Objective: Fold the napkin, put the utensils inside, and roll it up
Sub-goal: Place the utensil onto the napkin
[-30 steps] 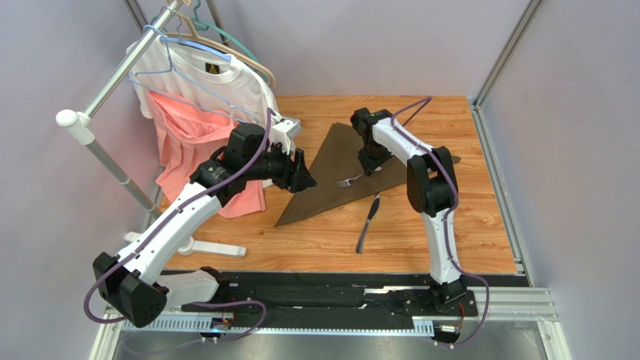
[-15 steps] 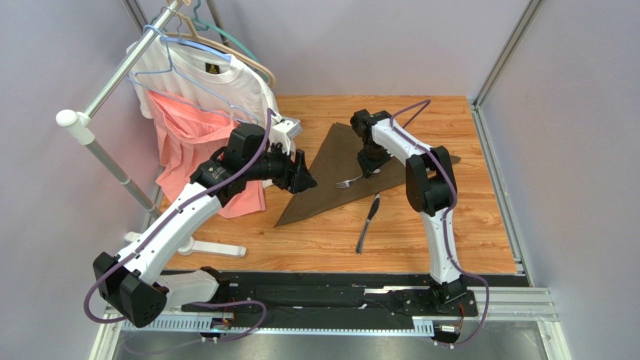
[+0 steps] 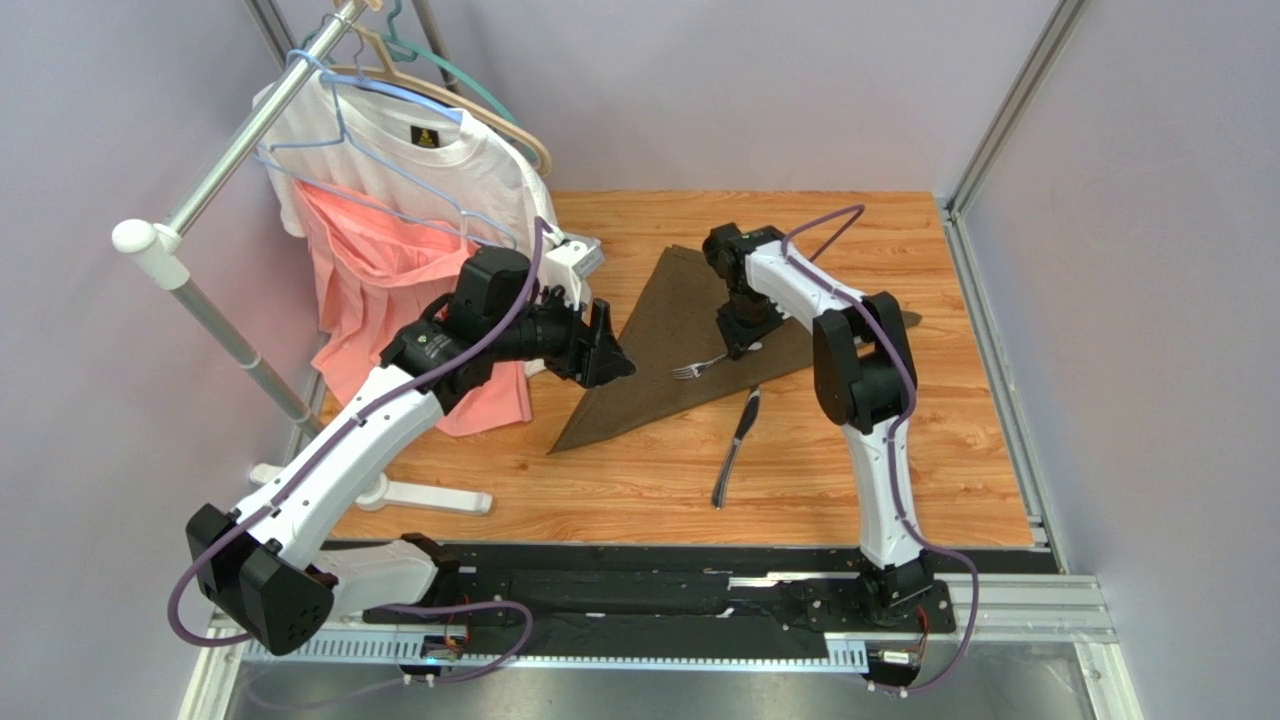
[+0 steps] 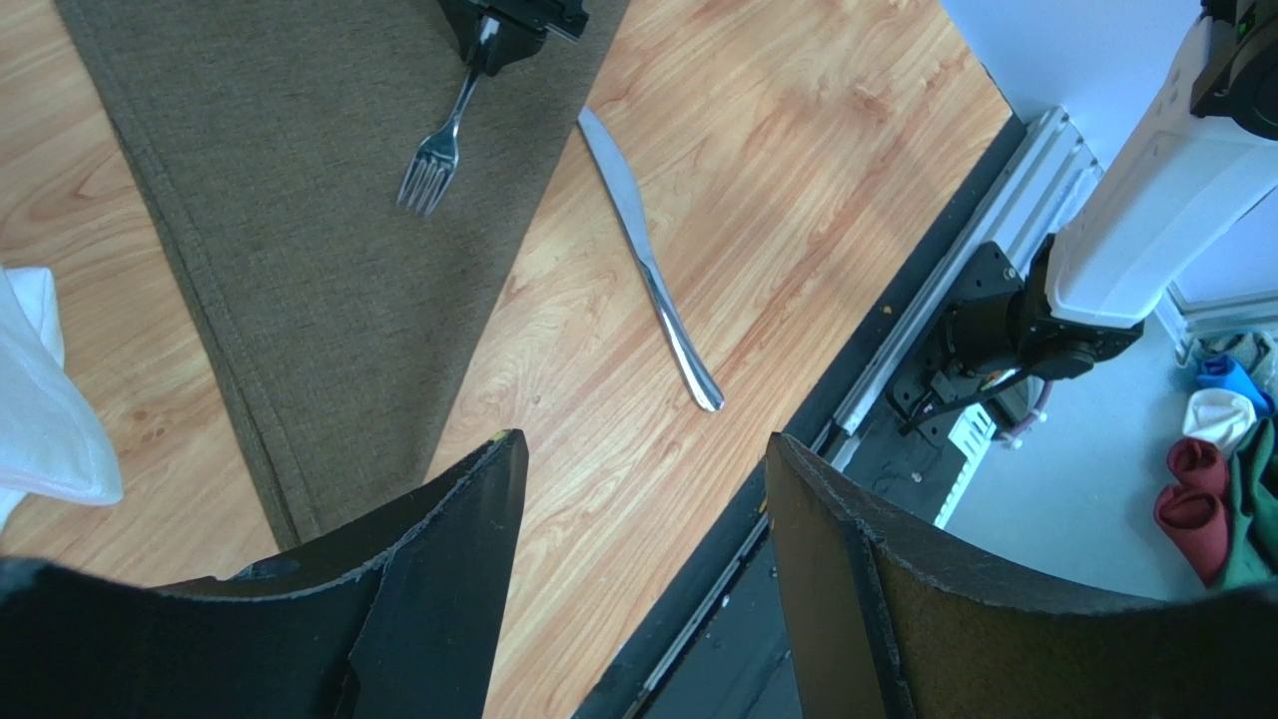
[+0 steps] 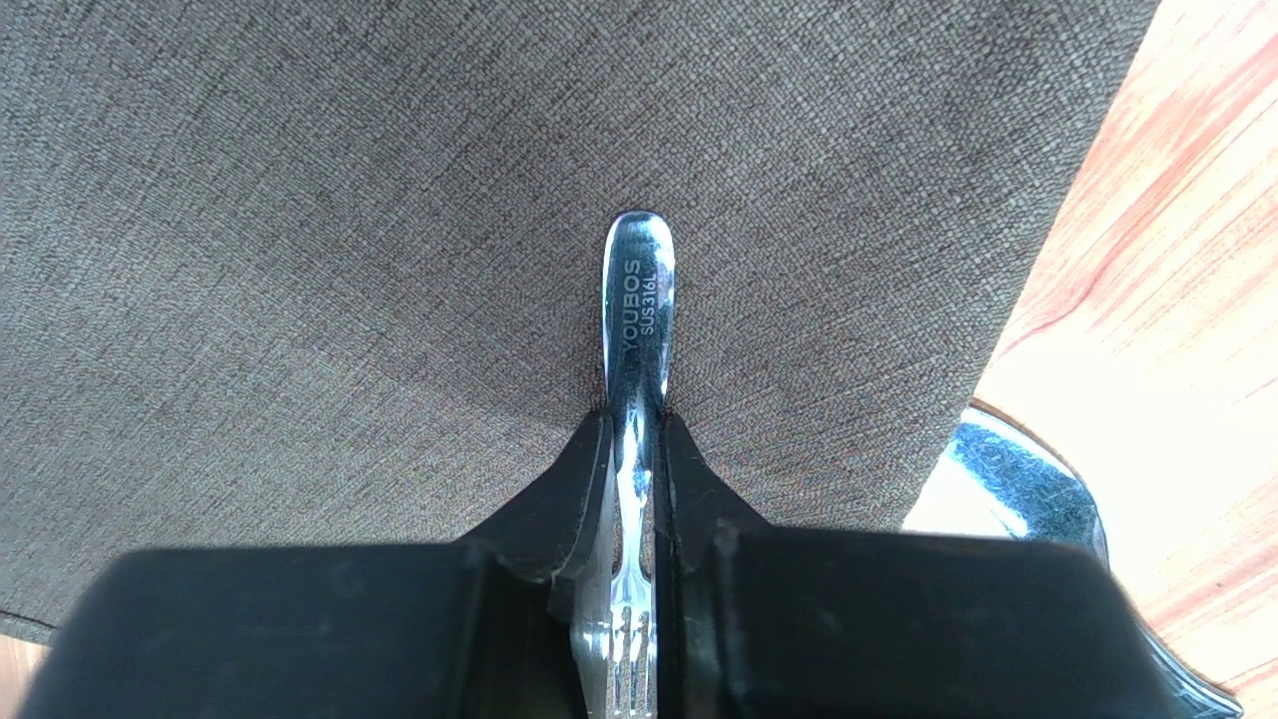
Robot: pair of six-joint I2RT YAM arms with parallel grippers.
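While the right pincer pinched the fork handle over the napkin | left pincer hung spread | knife lay on surface.

Wood-grain table fills centre frame. Dark napkin flat on it, centre, folded to triangle. Knife on bare wood, just beside napkin's lower-right edge. White rack foot lower left.

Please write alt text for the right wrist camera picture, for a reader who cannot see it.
The right pincer is shut on a silver fork, whose handle end points out over the dark brown napkin. Wooden table shows at the right.
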